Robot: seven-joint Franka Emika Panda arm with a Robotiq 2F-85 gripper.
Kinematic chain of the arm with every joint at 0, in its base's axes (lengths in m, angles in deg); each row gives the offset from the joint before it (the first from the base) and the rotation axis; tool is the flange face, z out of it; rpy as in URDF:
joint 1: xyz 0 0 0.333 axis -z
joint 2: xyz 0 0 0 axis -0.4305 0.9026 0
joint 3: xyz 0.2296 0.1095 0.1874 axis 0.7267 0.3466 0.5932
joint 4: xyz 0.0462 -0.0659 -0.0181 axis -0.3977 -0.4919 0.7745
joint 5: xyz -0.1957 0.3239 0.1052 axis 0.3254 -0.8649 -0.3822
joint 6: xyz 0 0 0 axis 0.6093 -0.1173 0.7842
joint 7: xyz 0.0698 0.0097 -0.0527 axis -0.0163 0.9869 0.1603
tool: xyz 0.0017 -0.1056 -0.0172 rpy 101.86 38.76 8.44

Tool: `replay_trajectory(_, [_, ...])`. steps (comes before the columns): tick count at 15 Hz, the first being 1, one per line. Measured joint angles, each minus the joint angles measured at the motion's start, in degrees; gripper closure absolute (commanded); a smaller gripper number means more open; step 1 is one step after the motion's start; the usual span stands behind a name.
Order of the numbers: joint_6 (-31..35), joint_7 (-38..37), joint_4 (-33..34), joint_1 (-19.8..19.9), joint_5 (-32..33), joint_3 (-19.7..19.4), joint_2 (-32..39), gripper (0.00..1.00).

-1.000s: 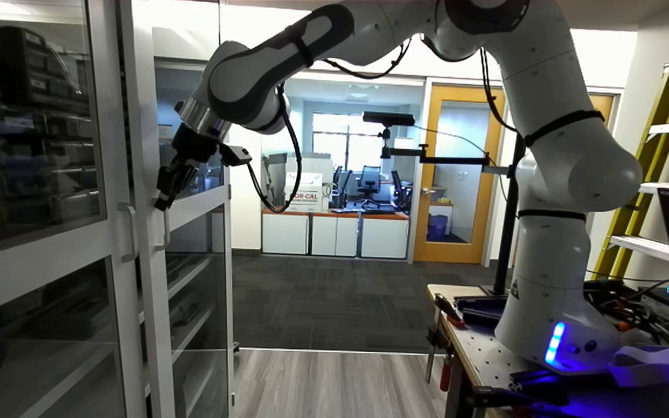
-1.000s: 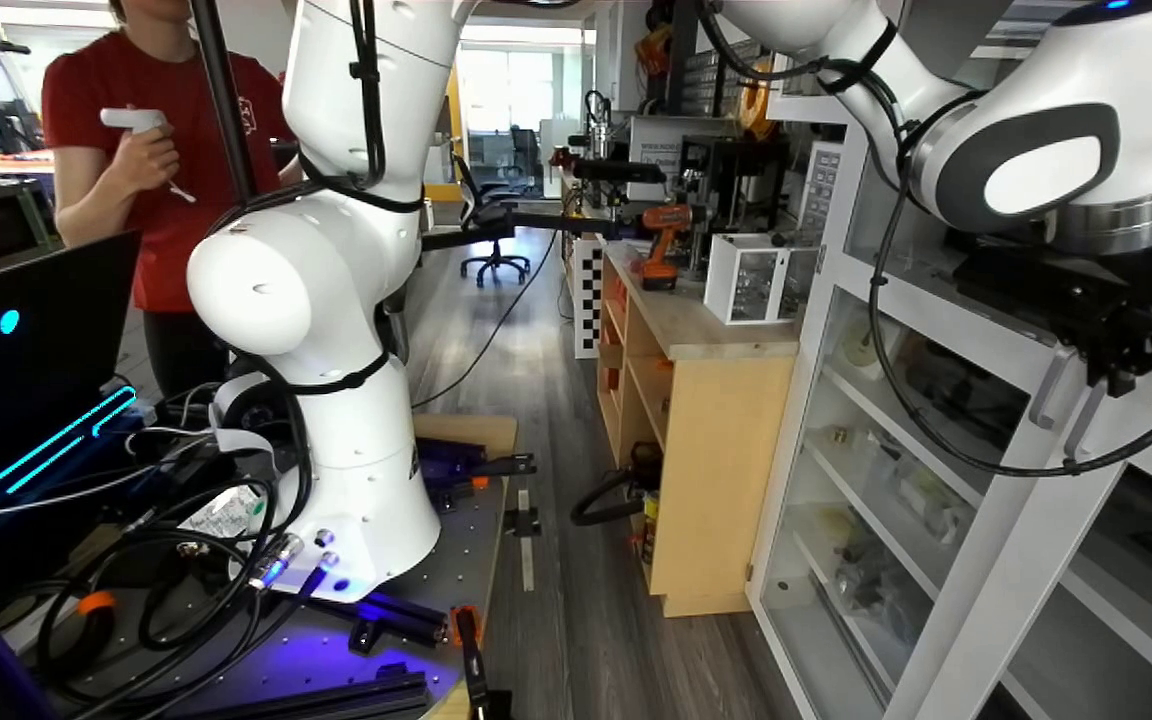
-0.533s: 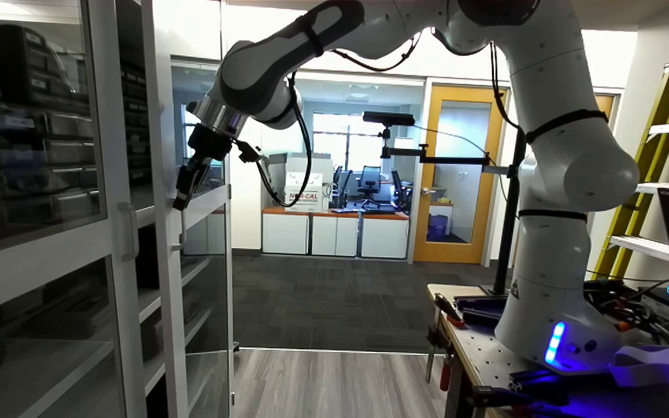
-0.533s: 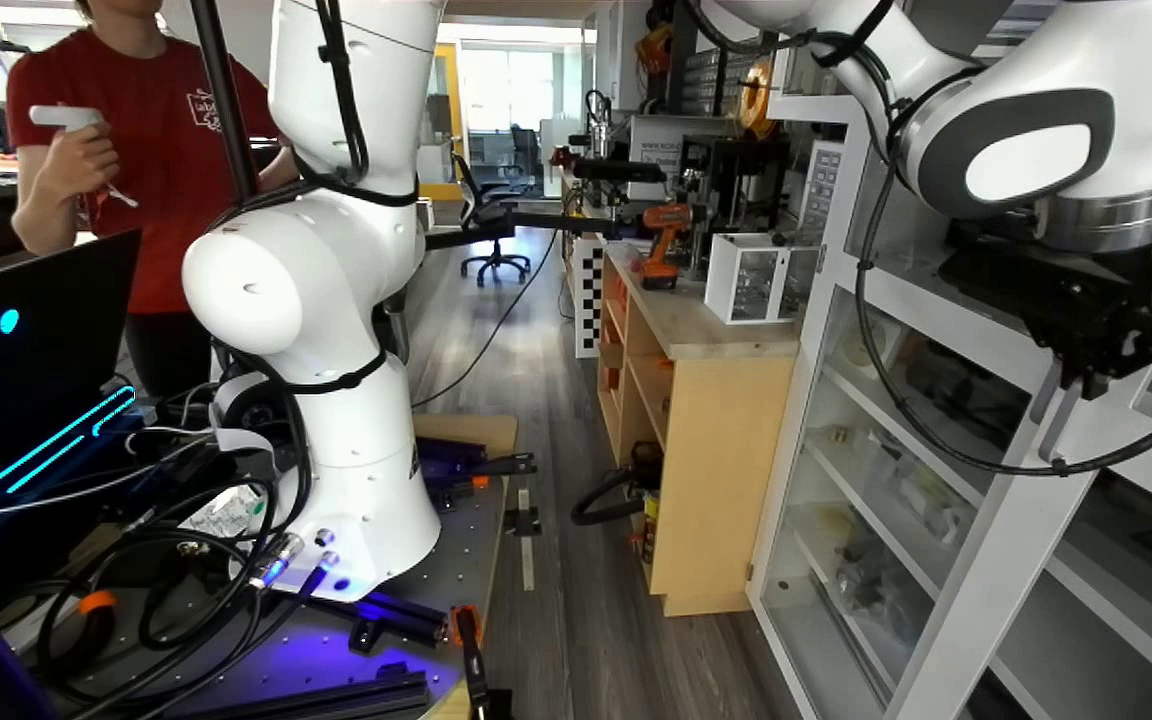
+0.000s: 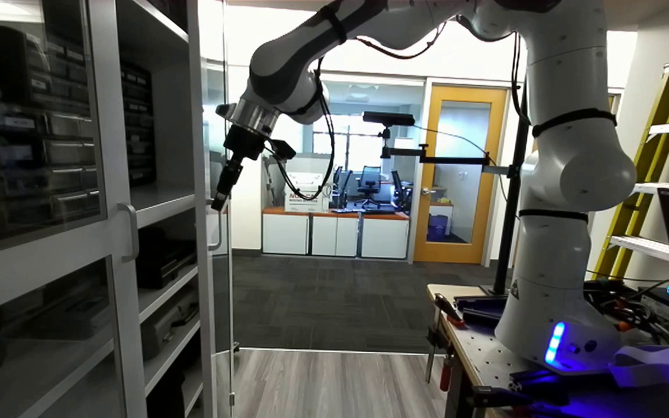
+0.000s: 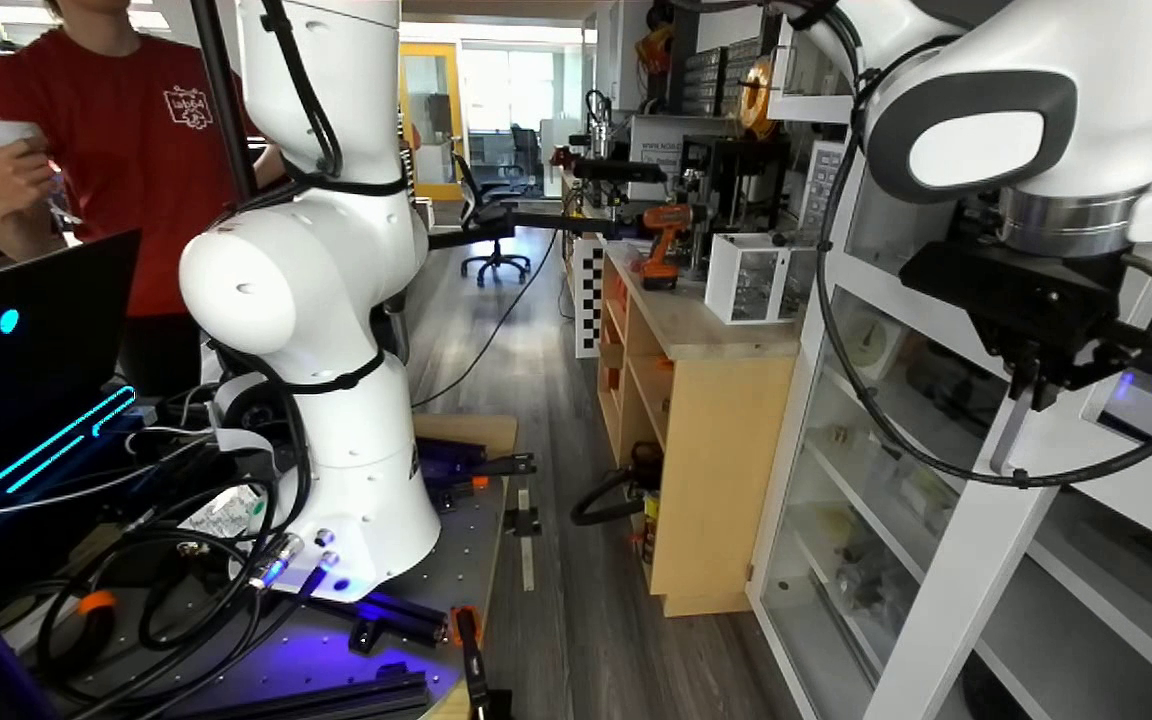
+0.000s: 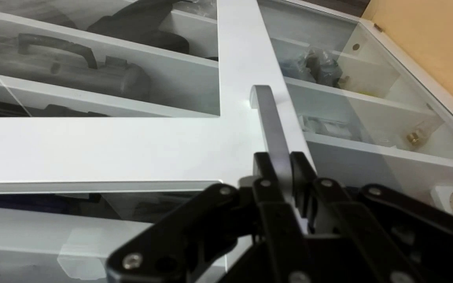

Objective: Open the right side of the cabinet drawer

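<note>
In an exterior view the window [image 5: 366,148] and upper wall [image 5: 265,23] are washed out to white; the cabinet's inside [image 5: 175,116] is dim. A blue light strip [image 5: 555,342] shines on the arm's base [image 5: 549,273] — blue-violet tints the bench [image 6: 466,560] towards its near edge in both exterior views. A pale sheen lies on the floor [image 6: 451,320] beyond the bench's far edge. In the wrist view the right-hand door's frame [image 7: 92,149] glares white, and the black pincer [image 7: 281,165] looks soft, out of focus.
</note>
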Motion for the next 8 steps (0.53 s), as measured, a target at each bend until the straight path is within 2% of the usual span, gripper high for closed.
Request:
replay_trajectory(3, [-0.82,5.09,-4.25,-0.06,-2.38,-1.71,-3.54,0.96])
replay_trajectory(4, [-1.17,6.48,-5.64,-0.12,-2.76,-2.36,-4.75,0.69])
replay_trajectory(5, [-1.55,7.61,-6.93,-0.17,-2.93,-3.0,-5.86,0.58])
replay_trajectory(8, [-3.58,7.96,-9.9,-0.34,-2.67,-5.69,-8.71,0.42])
